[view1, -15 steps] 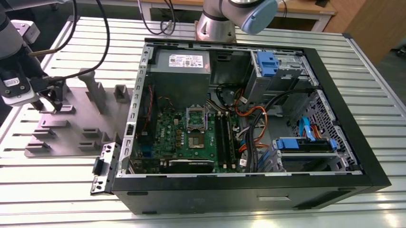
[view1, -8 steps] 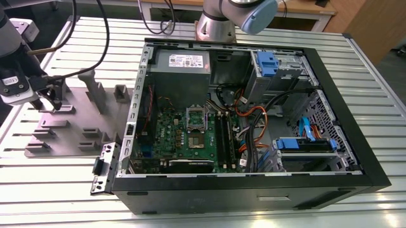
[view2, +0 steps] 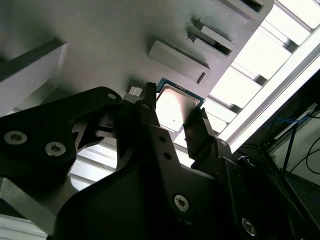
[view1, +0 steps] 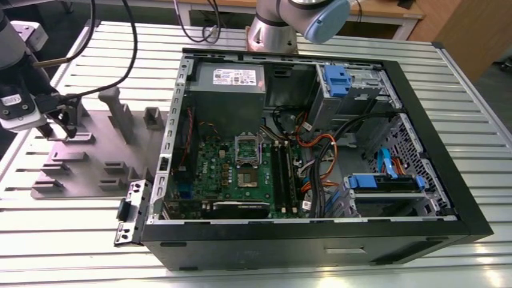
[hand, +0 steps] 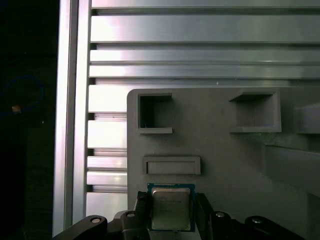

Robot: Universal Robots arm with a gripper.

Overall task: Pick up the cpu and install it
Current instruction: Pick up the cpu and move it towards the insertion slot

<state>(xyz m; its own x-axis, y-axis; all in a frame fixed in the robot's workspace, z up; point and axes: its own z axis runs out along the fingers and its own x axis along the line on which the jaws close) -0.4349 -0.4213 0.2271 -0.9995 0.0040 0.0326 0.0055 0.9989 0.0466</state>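
**CPU STATION: SURFACE, ORIENTATION AND GRIP STATUS**

**Surface and room.** The work surface is a silver counter (view1: pixel 80 252) of ribbed aluminium slats. In the exterior view, a matt grey plastic fixture plate (view1: pixel 88 174) with raised blocks lies flat on it at the exterior view's left. Just beside the plate, an open black computer case (view1: pixel 304 240) lies on its side, exposing a green motherboard (view1: pixel 216 168). The grey base of the robot arm (view1: pixel 276 30) stands on the counter behind the case. Pale wooden furniture (view1: pixel 384 9) stands beyond the counter.

**Task item.** The small flat square cpu (hand: pixel 171 207), with a silver-grey metal lid and a thin blue-green rim, is at the fixture plate. In the first wrist view it sits next to a low rectangular raised bar (hand: pixel 172 165) near a plate corner. The lid faces both wrist cameras. The part is square and so has no marked long axis. Its edges run parallel to the bar and to the plate edges. Whether it rests on the plate or is raised clear of it cannot be told.

**Grip status.** The black pincer (view2: pixel 175 107) is low over the plate at the exterior view's left. In both wrist views its two fingers (view2: pixel 150 107) are clamped against opposite edges of the cpu
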